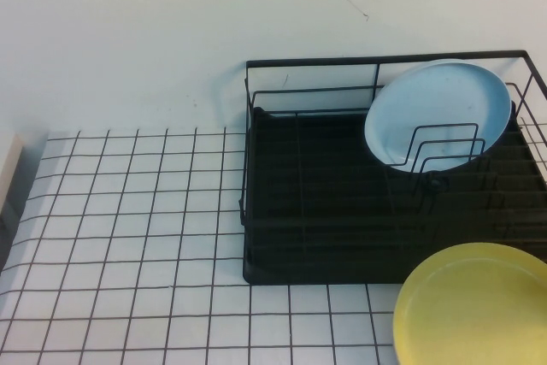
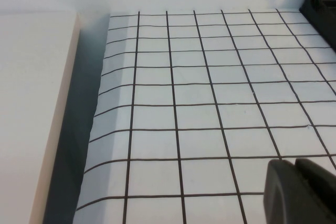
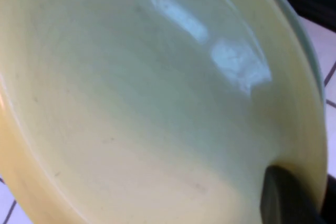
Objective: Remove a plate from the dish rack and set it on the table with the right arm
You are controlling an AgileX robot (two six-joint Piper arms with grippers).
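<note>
Table [image 1: 128,237] under left tool [image 2: 302,190], right tool [image 3: 286,198]

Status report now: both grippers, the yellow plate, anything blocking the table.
Left gripper parked low over the table. Right gripper at the yellow plate rim, plate out of the dish rack. Blue plate racked. No obstruction seen.

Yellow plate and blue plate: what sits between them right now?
In the high view, only the dish rack: its black tray and wire dividers separate the yellow plate from the blue plate.
</note>
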